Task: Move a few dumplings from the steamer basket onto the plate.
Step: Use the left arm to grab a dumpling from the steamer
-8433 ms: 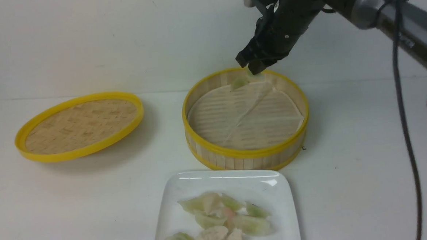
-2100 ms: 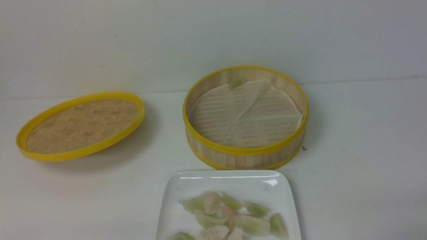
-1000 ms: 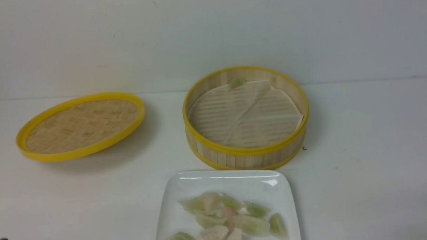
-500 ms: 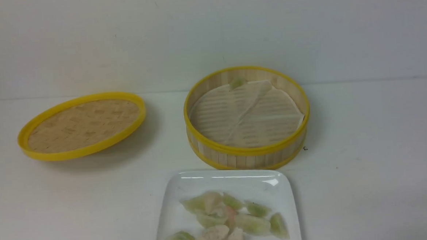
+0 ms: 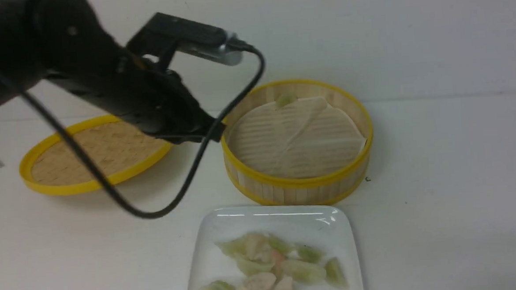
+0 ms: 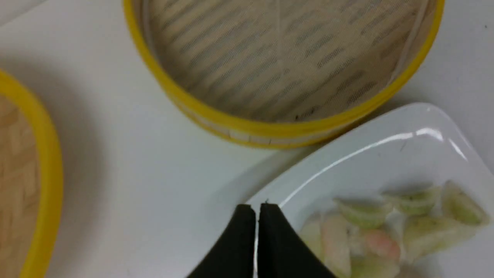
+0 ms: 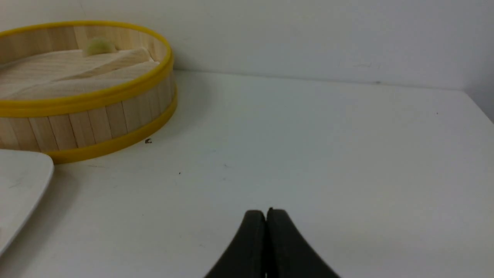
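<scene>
1. Left gripper (image 6: 256,210) hovers clenched and empty, left of the steamer basket (image 5: 299,183); right gripper (image 7: 266,214) clenched too.
2. Dumplings (image 5: 273,270) heaped on the near plate (image 5: 266,216); one straggler (image 5: 285,100) hugs the basket's far wall.
3. Risk: dangling cable (image 5: 189,184) snags the rim.

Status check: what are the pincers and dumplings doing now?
Left pincer shut, empty, near steamer basket. Right pincer shut, empty, over table. Dumplings heaped on plate; one green dumpling in basket. Nothing blocking.

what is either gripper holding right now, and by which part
Nothing is held. The left gripper and the right gripper each have fingers shut together, empty.
</scene>
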Available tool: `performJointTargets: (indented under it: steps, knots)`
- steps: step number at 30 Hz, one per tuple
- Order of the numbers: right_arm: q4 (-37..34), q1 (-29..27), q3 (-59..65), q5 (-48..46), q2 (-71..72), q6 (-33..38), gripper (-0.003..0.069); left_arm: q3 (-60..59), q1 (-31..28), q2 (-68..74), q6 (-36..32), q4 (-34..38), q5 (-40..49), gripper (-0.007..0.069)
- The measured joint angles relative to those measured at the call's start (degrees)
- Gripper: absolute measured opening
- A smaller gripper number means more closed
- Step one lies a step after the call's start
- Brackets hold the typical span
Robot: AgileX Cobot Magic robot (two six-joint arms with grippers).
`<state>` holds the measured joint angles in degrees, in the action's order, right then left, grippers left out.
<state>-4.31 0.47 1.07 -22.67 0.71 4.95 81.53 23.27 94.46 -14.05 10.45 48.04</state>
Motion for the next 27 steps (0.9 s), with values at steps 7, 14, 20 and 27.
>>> performJointTargets:
  steps: [7,14,20,27]
  knots:
    - [0.0,0.0,0.0,0.0,0.0,0.0,-0.0015,19.8,0.1,16.5,-8.0,7.7,6.1,-0.0006]
    - [0.0,0.0,0.0,0.0,0.0,0.0,-0.0015,44.9,-0.3,34.6,-10.1,10.0,18.1,-0.0006]
    - [0.0,0.0,0.0,0.0,0.0,0.0,-0.0015,55.8,-0.5,42.1,-10.1,8.8,20.4,-0.0006]
    - [0.0,0.0,0.0,0.0,0.0,0.0,-0.0015,58.5,-0.8,46.3,-13.1,6.2,9.0,-0.0006]
